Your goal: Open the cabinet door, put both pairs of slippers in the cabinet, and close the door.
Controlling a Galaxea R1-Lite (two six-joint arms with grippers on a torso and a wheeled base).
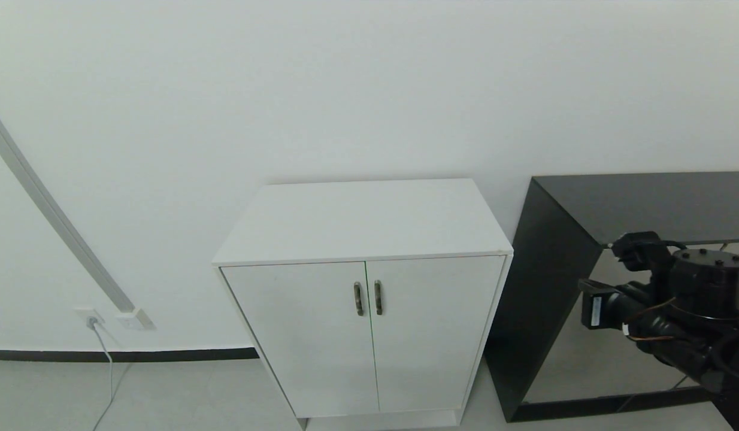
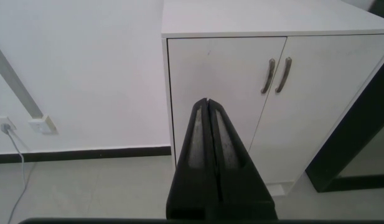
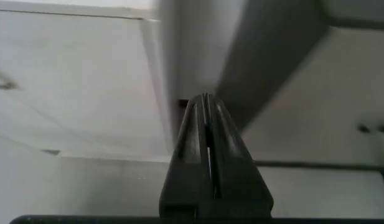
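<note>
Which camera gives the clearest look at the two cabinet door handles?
The head view: both handles face the camera, side by side where the shut doors meet. The left wrist view shows them too, at an angle. In the right wrist view I cannot make them out on the cabinet.

The cabinet [image 1: 357,221] is plain white with grey-brown handles [image 1: 358,299], the other cabinet black with light doors, the wall [image 1: 345,90] white.

- Your left gripper [image 2: 207,107] points forward, its two fingers pressed flat together.
- Your right gripper [image 3: 207,102] is closed the same way, finger against finger.
- Your right arm [image 1: 675,311] is held out low on the right side.
</note>
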